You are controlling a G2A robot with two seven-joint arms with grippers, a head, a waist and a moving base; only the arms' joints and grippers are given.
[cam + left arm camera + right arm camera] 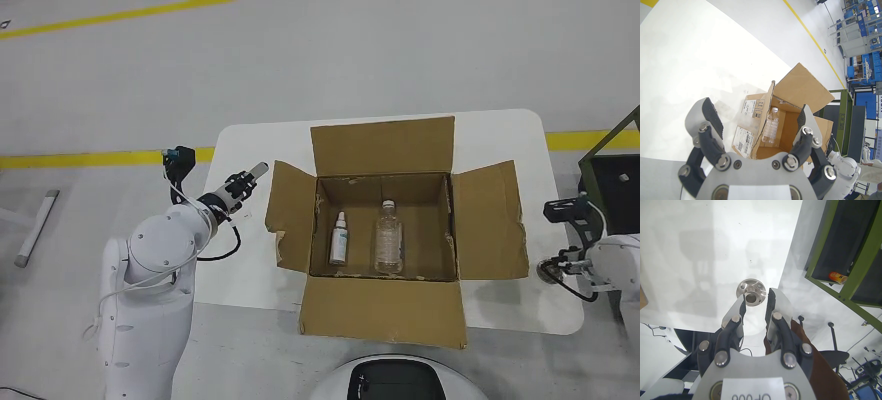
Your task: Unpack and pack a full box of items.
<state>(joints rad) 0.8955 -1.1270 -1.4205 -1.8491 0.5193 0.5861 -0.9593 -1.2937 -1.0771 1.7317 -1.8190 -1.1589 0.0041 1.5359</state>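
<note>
so, unpacking: my right gripper [757,294] hangs narrowly parted over the metal flange [753,285] at the table [696,237] edge. my left gripper [757,109] gapes wide beside the box [385,310]. next, i'd grip the metal flange with my right gripper.

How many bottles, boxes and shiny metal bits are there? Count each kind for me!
Bottles: 2 (clear bottle, spray bottle)
Cardboard box: 1
Metal flange: 1
Total: 4

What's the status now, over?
Left jaws open, empty, beside box. Right jaws open around metal flange at table edge. Spray bottle, water bottle inside. Flaps spread open.
</note>
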